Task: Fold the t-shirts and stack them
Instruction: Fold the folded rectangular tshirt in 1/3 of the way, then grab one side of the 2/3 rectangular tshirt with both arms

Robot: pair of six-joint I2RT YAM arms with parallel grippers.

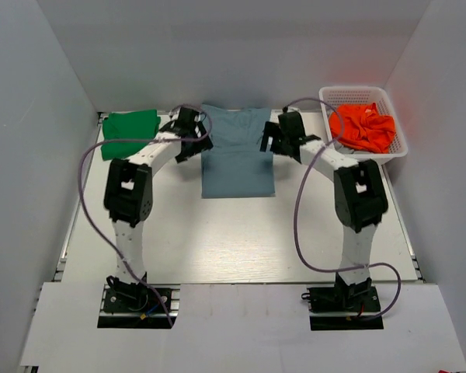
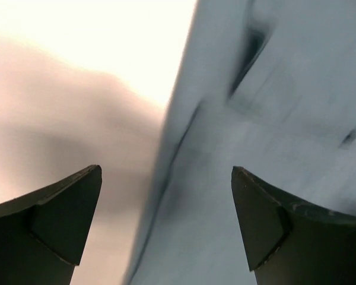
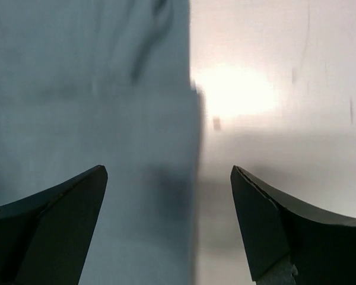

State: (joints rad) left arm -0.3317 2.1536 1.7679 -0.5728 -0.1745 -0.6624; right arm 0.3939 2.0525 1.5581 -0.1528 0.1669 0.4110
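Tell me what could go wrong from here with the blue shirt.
1. The left end effector and right end effector stand open over the blue shirt's side edges. Closing off-centre might catch only one layer or miss, skewing the fold.
2. The left arm works close to the folded green shirt; a wide swing could rumple it.

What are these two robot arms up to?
The left gripper and right gripper are both open, one over each side edge of a grey-blue shirt lying flat on the table; neither holds it. A folded green shirt lies at the far left, and orange cloth sits in a white basket at far right.
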